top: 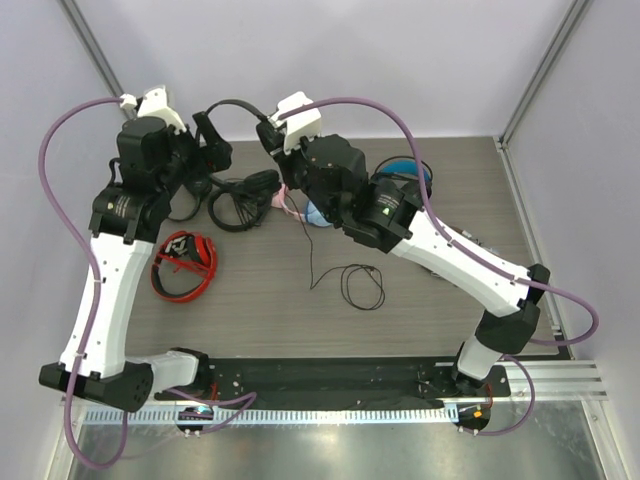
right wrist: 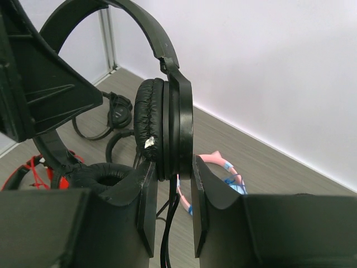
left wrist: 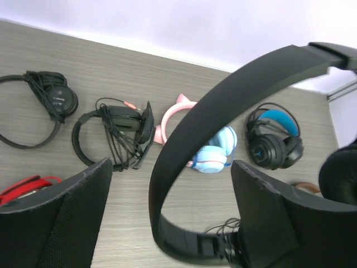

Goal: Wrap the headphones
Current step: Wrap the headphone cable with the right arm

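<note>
The slim black headphones are held up off the table between my two grippers; the thin headband (top: 235, 103) arcs between them. My right gripper (right wrist: 172, 167) is shut on one round earcup (right wrist: 164, 123), a finger on each flat side; it also shows in the top view (top: 272, 130). The other earcup (right wrist: 103, 176) rests by its left finger. My left gripper (left wrist: 170, 167) is open wide with the headband (left wrist: 223, 89) passing between its fingers; it shows in the top view (top: 212, 135). The thin cable (right wrist: 167, 234) hangs down, its end coiled on the table (top: 360, 287).
On the table lie a pink-and-blue pair (left wrist: 215, 151), a bulky black pair with blue lining (left wrist: 276, 142), a black headset with tangled cord (left wrist: 117, 131), another black pair (left wrist: 50, 100) and a red pair (top: 185, 262). The back wall is close behind.
</note>
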`<state>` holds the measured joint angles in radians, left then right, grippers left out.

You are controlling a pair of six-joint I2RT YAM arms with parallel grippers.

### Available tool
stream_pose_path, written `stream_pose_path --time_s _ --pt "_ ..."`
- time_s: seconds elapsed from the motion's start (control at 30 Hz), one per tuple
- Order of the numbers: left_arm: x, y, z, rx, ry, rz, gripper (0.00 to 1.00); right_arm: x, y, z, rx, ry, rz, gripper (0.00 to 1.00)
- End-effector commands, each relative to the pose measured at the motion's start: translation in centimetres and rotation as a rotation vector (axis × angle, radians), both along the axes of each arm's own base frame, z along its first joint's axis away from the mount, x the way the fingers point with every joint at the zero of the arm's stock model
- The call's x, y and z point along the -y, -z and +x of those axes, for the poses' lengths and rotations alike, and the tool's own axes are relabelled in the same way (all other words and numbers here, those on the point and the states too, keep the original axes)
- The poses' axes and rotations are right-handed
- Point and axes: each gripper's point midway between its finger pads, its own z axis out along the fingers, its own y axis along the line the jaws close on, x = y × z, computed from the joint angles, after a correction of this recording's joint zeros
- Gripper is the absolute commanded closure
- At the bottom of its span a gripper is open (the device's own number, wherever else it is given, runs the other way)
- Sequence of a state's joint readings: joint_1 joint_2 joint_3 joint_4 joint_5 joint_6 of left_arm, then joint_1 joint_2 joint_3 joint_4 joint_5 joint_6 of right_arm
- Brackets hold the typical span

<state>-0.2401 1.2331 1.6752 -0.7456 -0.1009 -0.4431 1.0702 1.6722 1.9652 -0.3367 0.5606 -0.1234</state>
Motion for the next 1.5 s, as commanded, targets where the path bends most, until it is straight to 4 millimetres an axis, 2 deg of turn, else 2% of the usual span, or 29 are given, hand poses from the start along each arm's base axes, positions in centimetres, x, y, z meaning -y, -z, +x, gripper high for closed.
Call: stream_pose_path --time_s 0.0,0.1,0.27,0.37,0.4,0.53,0.57,0.6,0.7,0.97,1.0,1.03,1.07,1.1,1.13,1.17,1.2,1.27,1.33,1.37,1.4,1.43,1.47 --pt "0.3 -2.1 0.2 0.081 0.044 0.038 0.2 1.0 -4.6 -1.3 0.051 -0.039 0.15 0.99" --pt "0.2 -2.2 0.6 0.08 0.041 0.054 0.3 1.1 -4.7 -1.5 0.049 -0.045 0.149 0.99" --pt "0.1 -2.8 0.7 0.083 0.047 0.087 0.35 1.1 -4.2 -1.5 0.043 -0.048 0.131 0.99" --pt "-0.1 -2.7 0.8 0.071 0.045 0.11 0.47 1.0 -4.1 -1.5 0.042 -0.051 0.128 0.99" --pt "-0.2 -2.7 0.8 0.071 0.042 0.113 0.56 1.1 -4.2 -1.6 0.042 -0.049 0.13 0.99" --pt "-0.3 -2.5 0.7 0.069 0.033 0.111 0.62 1.0 -4.0 -1.4 0.041 -0.048 0.124 0.99" --pt "-0.4 -2.4 0.8 0.066 0.032 0.114 0.65 1.0 -3.9 -1.4 0.04 -0.046 0.12 0.99" --pt "-0.4 -2.3 0.7 0.063 0.03 0.115 0.79 1.1 -4.0 -1.4 0.041 -0.046 0.122 0.99" --pt "-0.6 -2.1 0.9 0.048 0.016 0.121 1.0 1.1 -3.7 -1.2 0.037 -0.04 0.115 0.99" --pt "-1.4 -2.4 0.9 0.069 -0.028 0.13 1.0 1.4 -3.5 -1.6 0.03 -0.052 0.105 0.99" --pt "-1.6 -2.4 0.8 0.069 -0.035 0.133 1.0 1.6 -3.6 -1.7 0.03 -0.052 0.107 0.95" --pt "-1.7 -2.7 0.7 0.077 -0.038 0.137 1.0 2.0 -3.7 -1.7 0.024 -0.046 0.111 0.78" --pt "-2.1 -2.8 0.6 0.079 -0.056 0.148 1.0 2.6 -4.1 -1.9 0.028 -0.044 0.117 0.53" --pt "-2.3 -2.9 0.6 0.082 -0.059 0.154 1.0 3.4 -4.3 -1.9 0.03 -0.022 0.118 0.16" --pt "-2.4 -3.0 0.5 0.084 -0.065 0.163 1.0 4.1 -4.3 -2.1 0.029 -0.011 0.112 0.03" --pt "-2.6 -3.1 0.4 0.087 -0.071 0.167 1.0 4.8 -3.8 -2.1 0.024 0.003 0.098 0.0" --pt "-2.9 -3.3 0.3 0.092 -0.083 0.177 1.0 6.5 -4.8 -2.7 0.037 0.024 0.12 0.0" --pt "-3.1 -3.5 0.2 0.098 -0.09 0.182 1.0 8.0 -4.4 -3.2 0.027 0.037 0.131 0.0" --pt "-3.2 -3.6 0.0 0.101 -0.093 0.183 1.0 9.9 -5.7 -4.7 0.035 -0.009 0.193 0.0" --pt "-3.2 -3.7 0.0 0.102 -0.09 0.182 1.0 10.5 -4.0 -4.4 0.002 -0.007 0.192 0.0" --pt "-3.1 -3.8 -0.1 0.105 -0.086 0.18 1.0 10.9 -3.5 -4.6 -0.006 -0.033 0.193 0.0" --pt "-2.9 -4.0 -0.1 0.113 -0.078 0.177 1.0 12.0 -4.1 -5.7 -0.006 -0.073 0.241 0.0" --pt "-2.8 -4.2 -0.2 0.121 -0.068 0.179 1.0 12.1 -0.8 -5.2 -0.053 -0.061 0.205 0.0"
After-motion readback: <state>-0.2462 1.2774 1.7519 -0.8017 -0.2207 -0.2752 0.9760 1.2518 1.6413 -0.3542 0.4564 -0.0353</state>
